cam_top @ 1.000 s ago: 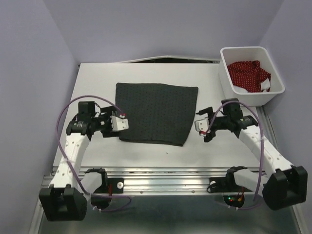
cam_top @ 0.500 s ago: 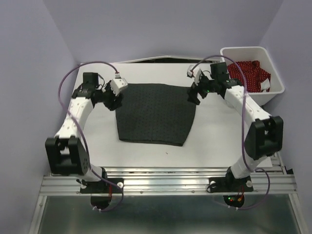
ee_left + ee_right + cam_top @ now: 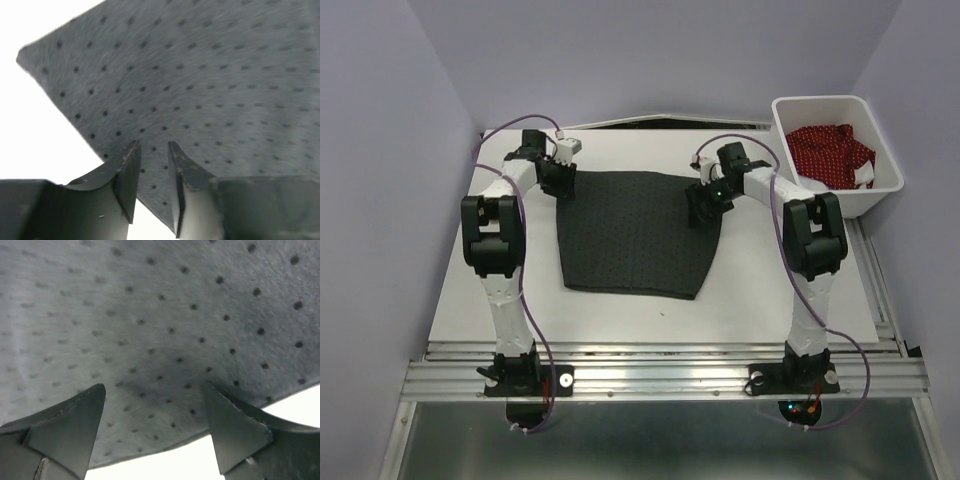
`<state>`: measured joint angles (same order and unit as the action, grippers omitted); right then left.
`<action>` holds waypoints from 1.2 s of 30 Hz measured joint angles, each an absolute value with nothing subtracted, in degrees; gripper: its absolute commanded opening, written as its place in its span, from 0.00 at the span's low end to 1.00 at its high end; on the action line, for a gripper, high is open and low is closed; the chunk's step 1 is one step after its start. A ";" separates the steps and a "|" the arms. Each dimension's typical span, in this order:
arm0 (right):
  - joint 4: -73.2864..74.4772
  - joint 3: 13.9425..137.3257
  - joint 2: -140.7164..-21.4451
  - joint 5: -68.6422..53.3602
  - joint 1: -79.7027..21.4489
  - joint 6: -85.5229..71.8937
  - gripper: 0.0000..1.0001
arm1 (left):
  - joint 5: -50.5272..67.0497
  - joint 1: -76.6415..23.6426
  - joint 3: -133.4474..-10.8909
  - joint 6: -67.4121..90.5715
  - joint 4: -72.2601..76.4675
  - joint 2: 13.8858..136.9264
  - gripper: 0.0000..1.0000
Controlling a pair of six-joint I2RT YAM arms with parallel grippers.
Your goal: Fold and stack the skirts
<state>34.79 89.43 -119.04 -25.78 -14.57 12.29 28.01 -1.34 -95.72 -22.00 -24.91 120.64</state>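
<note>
A dark charcoal skirt [image 3: 635, 235] with small dots lies flat in the middle of the table. My left gripper [image 3: 560, 188] is down at its far left corner. In the left wrist view the skirt [image 3: 200, 75] covers much of the frame, and the left gripper [image 3: 154, 150] shows a narrow gap over the cloth's edge with nothing pinched. My right gripper [image 3: 701, 208] is at the far right corner. Seen from the right wrist, the right gripper [image 3: 154, 387] stands wide open over the skirt [image 3: 125, 315] just inside its edge. A red dotted skirt [image 3: 830, 155] lies crumpled in the bin.
The white plastic bin [image 3: 820, 99] stands at the far right corner of the white table [image 3: 520, 290]. Purple walls close in on the left, back and right. Both arms stretch from their bases at the near edge along the skirt's sides.
Both arms have reached from the skirt's near sides up to its far corners. The left jaws have narrowed a lot, the right jaws only a little.
</note>
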 measured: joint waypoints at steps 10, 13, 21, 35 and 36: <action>36.12 98.02 -125.40 -14.09 -15.35 17.89 0.84 | 17.32 -3.27 -90.45 -25.23 -24.49 121.45 0.31; 35.38 97.89 -125.56 -10.76 -16.05 20.53 0.80 | 17.39 -3.51 -87.48 -25.65 -24.05 119.44 0.32; 35.97 100.66 -127.68 -8.05 -16.51 23.66 0.69 | 15.11 -4.58 -87.37 -25.63 -26.96 118.56 0.32; 42.61 80.90 -113.30 -11.51 -27.79 28.97 0.71 | 11.11 -4.40 -125.51 -24.53 -35.81 137.93 0.57; 44.34 81.34 -113.27 -13.34 -29.54 28.75 0.71 | 11.46 -4.38 -126.32 -24.58 -36.16 137.27 0.59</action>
